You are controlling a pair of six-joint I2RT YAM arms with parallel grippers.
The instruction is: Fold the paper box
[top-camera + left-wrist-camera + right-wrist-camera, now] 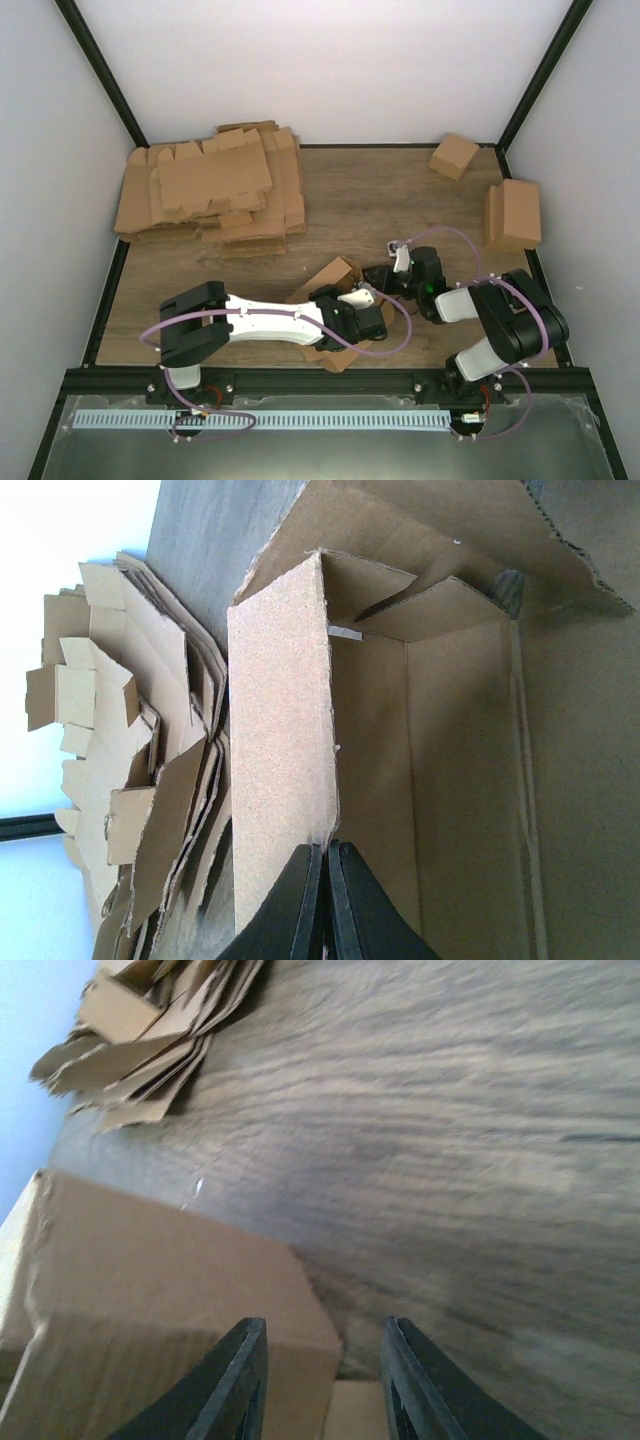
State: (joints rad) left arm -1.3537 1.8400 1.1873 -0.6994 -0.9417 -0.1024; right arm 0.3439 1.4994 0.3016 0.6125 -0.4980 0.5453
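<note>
Box [335, 275]: one, half-folded, near-centre worktop [380, 200], between both hands.
Room: bare worktop beyond the box; one pile [210, 190] of blanks far left, one cube [454, 156] and one stack [514, 213] far right, all well apart.
Left hand [326, 848]: closed, pinching a raised box wall's edge; only the wrist view shows this.
Right hand [325, 1325]: fingers apart, box corner between them.

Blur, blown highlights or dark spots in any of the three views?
Top external: even light, sharp, no glare. Left wrist: area behind the pile of flat brown cardboard blanks blown white; inside of the brown cardboard paper box shaded. Right wrist: dark wood-grain table smeared by blur, top-left corner washed pale blue.
</note>
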